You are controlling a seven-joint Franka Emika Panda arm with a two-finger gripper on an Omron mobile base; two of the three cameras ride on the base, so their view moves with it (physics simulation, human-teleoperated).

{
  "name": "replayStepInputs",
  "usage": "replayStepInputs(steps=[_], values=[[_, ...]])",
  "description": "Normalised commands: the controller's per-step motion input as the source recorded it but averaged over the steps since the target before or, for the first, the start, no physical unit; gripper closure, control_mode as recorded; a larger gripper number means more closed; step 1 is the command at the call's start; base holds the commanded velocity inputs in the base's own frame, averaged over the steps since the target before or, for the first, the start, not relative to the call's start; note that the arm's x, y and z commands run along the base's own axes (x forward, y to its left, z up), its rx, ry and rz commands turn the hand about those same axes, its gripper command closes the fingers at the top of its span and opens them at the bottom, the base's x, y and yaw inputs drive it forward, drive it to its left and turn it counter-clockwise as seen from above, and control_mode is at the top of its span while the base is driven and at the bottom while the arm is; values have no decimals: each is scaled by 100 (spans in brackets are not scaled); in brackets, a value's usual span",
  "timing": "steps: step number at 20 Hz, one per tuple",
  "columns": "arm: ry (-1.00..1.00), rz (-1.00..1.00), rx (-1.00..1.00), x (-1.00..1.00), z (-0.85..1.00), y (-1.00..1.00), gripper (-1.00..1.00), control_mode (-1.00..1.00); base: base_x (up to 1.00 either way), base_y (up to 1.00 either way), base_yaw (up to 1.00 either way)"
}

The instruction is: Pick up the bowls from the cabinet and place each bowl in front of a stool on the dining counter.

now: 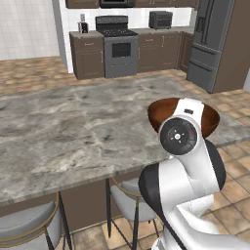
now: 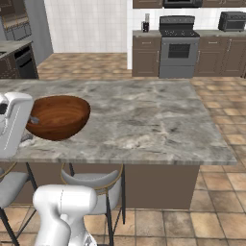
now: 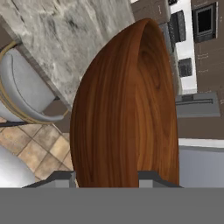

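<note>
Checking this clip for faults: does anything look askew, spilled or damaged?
Nothing stands out. The reddish-brown bowl is upright and intact in the gripper, near the dining counter edge above a stool.

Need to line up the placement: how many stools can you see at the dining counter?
2. One stool at the left, another stool just left of the arm, both tucked under the dining counter. More may be hidden.

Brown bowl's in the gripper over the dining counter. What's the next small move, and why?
Probably move it further in over the counter. The reddish-brown bowl held by the gripper hangs near the dining counter edge, with a grey stool just below that edge, so it isn't far enough in to set down yet.
</note>
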Motion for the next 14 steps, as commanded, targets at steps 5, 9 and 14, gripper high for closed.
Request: replayStepInputs(steps=[5, 9, 14], values=[[0, -14, 1, 76, -27, 1, 100, -100, 0, 0, 0], [9, -37, 5, 100, -31, 0, 100, -100, 0, 0, 0], [1, -34, 1, 99, -28, 21, 100, -100, 0, 0, 0]])
